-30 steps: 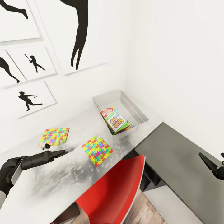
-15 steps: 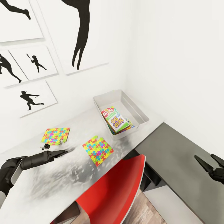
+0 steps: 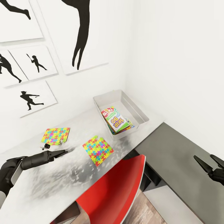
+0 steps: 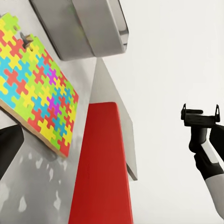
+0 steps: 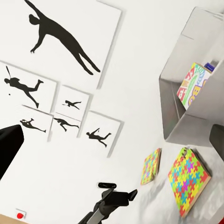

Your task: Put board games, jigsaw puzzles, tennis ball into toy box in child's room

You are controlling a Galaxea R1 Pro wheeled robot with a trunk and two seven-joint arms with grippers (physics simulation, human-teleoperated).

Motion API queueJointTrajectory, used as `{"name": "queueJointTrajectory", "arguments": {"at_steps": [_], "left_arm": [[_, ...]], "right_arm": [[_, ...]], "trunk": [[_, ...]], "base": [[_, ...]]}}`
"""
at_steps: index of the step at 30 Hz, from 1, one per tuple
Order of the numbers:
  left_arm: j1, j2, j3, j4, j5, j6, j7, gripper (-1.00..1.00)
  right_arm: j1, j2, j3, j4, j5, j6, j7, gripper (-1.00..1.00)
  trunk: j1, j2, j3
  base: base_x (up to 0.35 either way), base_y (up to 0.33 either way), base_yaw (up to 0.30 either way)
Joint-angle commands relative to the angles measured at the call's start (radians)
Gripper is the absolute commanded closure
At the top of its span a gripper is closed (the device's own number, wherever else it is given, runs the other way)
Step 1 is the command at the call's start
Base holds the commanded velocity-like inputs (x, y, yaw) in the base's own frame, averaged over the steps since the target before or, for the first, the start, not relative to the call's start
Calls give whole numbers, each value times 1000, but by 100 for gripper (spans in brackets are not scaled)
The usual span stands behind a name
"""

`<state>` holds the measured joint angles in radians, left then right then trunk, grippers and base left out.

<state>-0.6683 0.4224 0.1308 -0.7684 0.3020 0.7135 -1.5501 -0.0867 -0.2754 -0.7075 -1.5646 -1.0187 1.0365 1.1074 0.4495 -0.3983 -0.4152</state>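
On the table [image 3: 46, 183] with the pale marbled top, the toy box [image 3: 138, 109] stands at the far end, close to the corner of the white walls, and the board games [image 3: 116, 120] lie inside it, stacked one over another with the colourful print upward. The two jigsaw puzzles are flat on the table top, outside the box: one jigsaw puzzle [image 3: 97, 150] is near the front edge, just behind the red chair back [image 3: 115, 189], and the other jigsaw puzzle [image 3: 56, 136] is further to the left, closer to the wall. The left gripper [image 3: 60, 153] hovers low over the table between these two sheets, its fingers pointing toward the nearer one; from the pictures I cannot tell if the fingers are apart or together. The right gripper [image 3: 207, 162] is over the dark-grey cabinet [image 3: 174, 155], far from the toys, and its two fingers are spread apart with nothing between them
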Motion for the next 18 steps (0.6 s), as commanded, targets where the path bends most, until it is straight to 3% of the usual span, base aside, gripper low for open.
{"name": "queueJointTrajectory", "arguments": {"at_steps": [1, 18], "left_arm": [[-1, 0, 0, 0, 0, 11, -3, -100], [-1, 0, 1, 0, 2, 9, -5, -100]], "right_arm": [[-1, 0, -1, 0, 2, 3, 3, -100], [-1, 1, -1, -3, 2, 2, 10, -100]], "trunk": [[1, -2, -1], [1, -2, 20]], "base": [[0, 0, 0], [0, 0, 0]]}}
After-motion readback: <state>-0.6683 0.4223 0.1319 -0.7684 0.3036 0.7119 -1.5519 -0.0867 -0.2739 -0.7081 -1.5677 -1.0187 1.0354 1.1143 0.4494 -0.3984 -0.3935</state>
